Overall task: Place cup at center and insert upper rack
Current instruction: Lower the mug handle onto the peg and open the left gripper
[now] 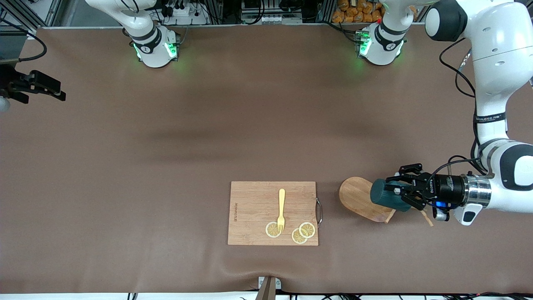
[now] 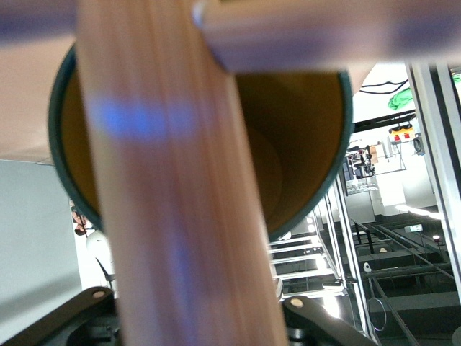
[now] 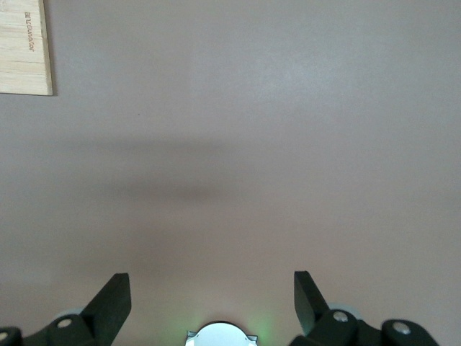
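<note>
My left gripper (image 1: 403, 191) is shut on the round pole of the upper rack (image 1: 357, 198), a light wooden mug tree. The rack stands upright beside the cutting board, toward the left arm's end of the table, with its oval base flat on the table. The dark teal cup (image 1: 388, 196) lies on its side across the pole, just beyond the fingers. In the left wrist view the pole (image 2: 173, 216) crosses the cup's tan inside (image 2: 295, 137). What holds the cup there is hidden. My right gripper (image 1: 61, 92) waits open at the right arm's end, nothing between its fingers (image 3: 115, 299).
A rectangular wooden cutting board (image 1: 250, 200) with a metal handle lies near the front camera's edge of the table. It carries a yellow fork (image 1: 281, 208) and three lemon slices (image 1: 307, 230). Thin pegs (image 1: 427, 217) stick out of the rack under the left wrist.
</note>
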